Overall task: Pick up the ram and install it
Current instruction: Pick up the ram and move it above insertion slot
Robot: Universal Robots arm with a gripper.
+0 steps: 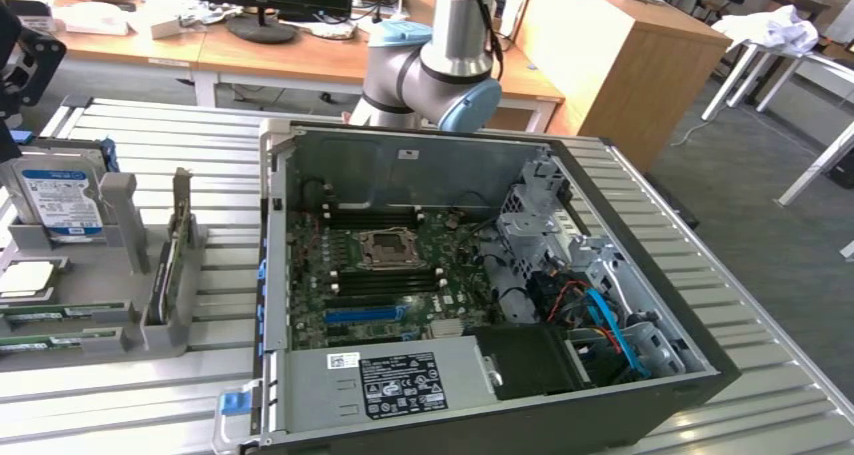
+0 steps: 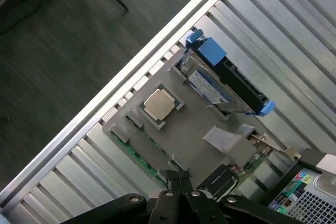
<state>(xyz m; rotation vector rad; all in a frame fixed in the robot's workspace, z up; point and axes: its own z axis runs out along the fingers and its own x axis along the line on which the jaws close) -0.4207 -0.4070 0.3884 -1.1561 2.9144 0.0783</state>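
Observation:
The ram [image 1: 43, 316] lies as a thin green stick in the grey holder [image 1: 94, 310] at the exterior view's left, with a second green stick [image 1: 47, 341] just in front of it. In the wrist view the ram [image 2: 137, 156] shows as a green edge along the holder's [image 2: 194, 135] side. My gripper [image 2: 179, 176] hangs high above the holder, its two black fingers pressed together and shut on nothing. The tool's black body [image 1: 20, 65] sits at the exterior view's left edge, well above the ram.
The open computer case [image 1: 274, 275] fills the middle, with the motherboard [image 1: 387, 275] and its dark memory slots [image 1: 387, 216] inside. The holder also carries a hard drive [image 1: 60, 205], a processor chip [image 2: 160, 104] and an upright card [image 1: 180, 245]. The ribbed metal table [image 1: 747, 305] surrounds everything.

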